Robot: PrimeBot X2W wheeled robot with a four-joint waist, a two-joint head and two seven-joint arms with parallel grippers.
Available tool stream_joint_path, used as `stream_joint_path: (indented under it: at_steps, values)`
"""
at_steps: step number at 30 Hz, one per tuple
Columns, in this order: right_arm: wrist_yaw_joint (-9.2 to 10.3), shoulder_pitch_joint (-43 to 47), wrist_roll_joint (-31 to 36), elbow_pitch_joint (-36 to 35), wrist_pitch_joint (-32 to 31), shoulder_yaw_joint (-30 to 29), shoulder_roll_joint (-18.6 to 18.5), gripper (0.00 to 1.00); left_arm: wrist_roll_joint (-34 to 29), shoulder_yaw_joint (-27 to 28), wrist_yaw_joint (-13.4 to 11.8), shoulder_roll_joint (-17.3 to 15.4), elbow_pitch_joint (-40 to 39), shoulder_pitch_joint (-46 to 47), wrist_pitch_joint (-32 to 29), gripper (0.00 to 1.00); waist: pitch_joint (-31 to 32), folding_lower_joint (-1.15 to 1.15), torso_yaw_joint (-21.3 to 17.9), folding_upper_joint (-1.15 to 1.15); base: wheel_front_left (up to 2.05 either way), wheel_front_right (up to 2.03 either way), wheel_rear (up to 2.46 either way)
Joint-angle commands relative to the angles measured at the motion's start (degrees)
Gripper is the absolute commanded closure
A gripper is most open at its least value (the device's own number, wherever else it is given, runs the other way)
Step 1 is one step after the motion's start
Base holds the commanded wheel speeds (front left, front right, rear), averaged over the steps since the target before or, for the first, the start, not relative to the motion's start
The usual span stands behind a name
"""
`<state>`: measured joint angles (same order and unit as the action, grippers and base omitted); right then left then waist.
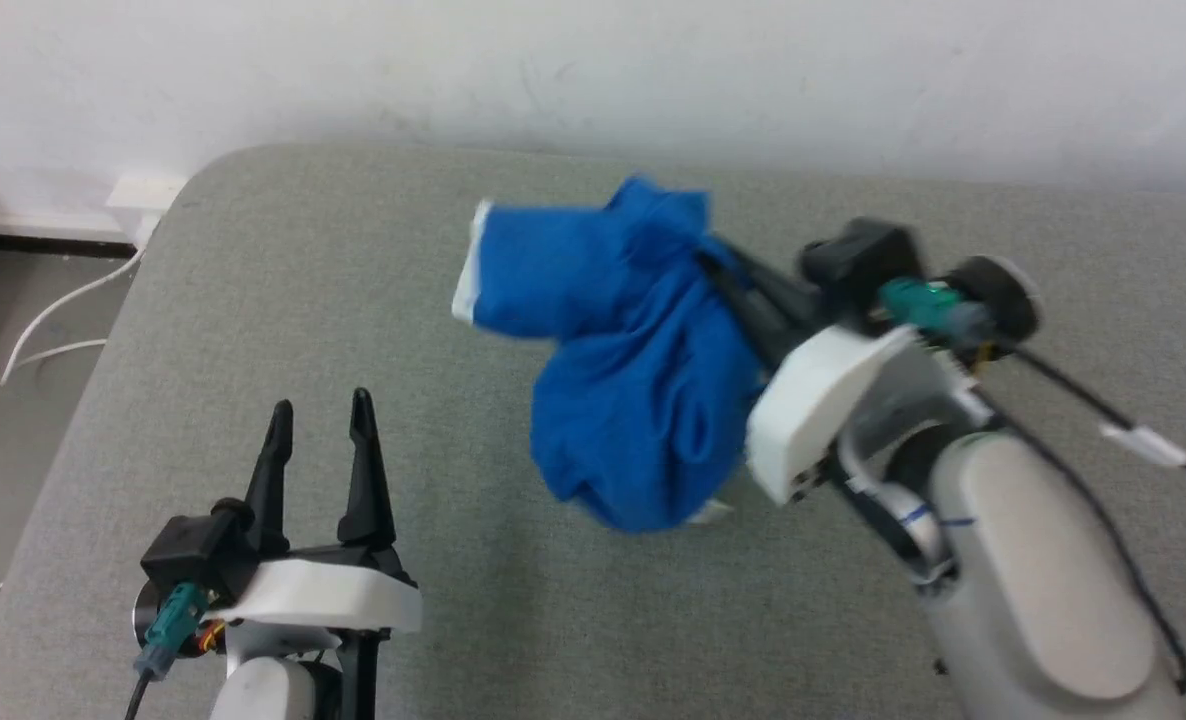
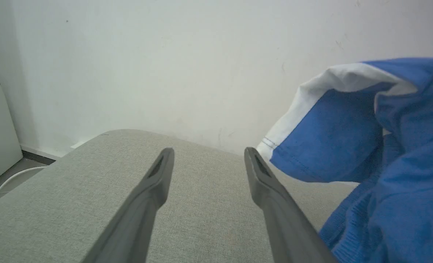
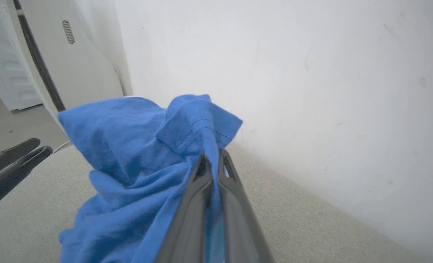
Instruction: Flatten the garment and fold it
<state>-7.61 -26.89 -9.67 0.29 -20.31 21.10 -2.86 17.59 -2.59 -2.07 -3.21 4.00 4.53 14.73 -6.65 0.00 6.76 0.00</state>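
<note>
At 12 o'clock on grey padded surface (image 1: 353,300): garment (image 1: 643,370), bunched, hanging from right gripper (image 3: 212,162), fingers pinched tight on blue hem. At 7 o'clock: left gripper (image 1: 318,420), fingers wide, clear of garment. White wall (image 1: 593,70) close behind; white cable (image 1: 53,310) off rounded 10 o'clock corner. Bare surface open toward 6 o'clock.

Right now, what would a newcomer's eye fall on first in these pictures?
The bright blue shorts, hanging in a crumpled bunch at the middle of the head view, one white-edged leg sticking out to the left. The right gripper is shut on a fold at their top. At lower left the left gripper stands open and empty over the grey pad.
</note>
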Motion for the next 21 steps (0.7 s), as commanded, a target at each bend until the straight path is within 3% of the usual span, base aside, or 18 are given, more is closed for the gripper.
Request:
stream_joint_path:
  at_steps: [1,12,13,14,21]
  values:
    - [0.12,0.56,-0.02,-0.17,0.32,-1.56,-0.12,1.0,-0.37,0.2,0.35,0.2,0.2,-0.19,0.27,0.0,0.33,0.0,-0.28,0.0,0.0,0.0,0.0]
    - [0.12,15.31,4.75,8.56,-0.06,-27.15,-0.03,0.97,-1.07,-0.73,1.73,0.29,1.52,-0.22,0.27,0.0,0.59,0.0,-0.92,0.0,0.0,0.0,0.0]
    - [0.12,16.17,4.94,9.17,0.34,-29.11,-0.03,0.56,-1.12,-0.73,1.77,0.3,1.56,-0.2,0.27,0.0,0.58,0.0,-1.03,0.0,0.0,0.0,0.0]
    - [0.12,16.84,5.09,9.52,1.01,-31.0,-0.03,0.0,-1.16,-0.77,1.84,0.3,1.6,-0.19,0.27,0.0,0.52,0.0,-1.16,0.0,0.0,0.0,0.0]
    - [0.12,19.41,5.41,9.48,7.34,-40.06,-0.02,0.0,-1.57,-1.54,2.29,0.32,2.06,-0.16,0.27,0.0,0.62,0.0,-2.14,0.0,0.0,0.0,0.0]
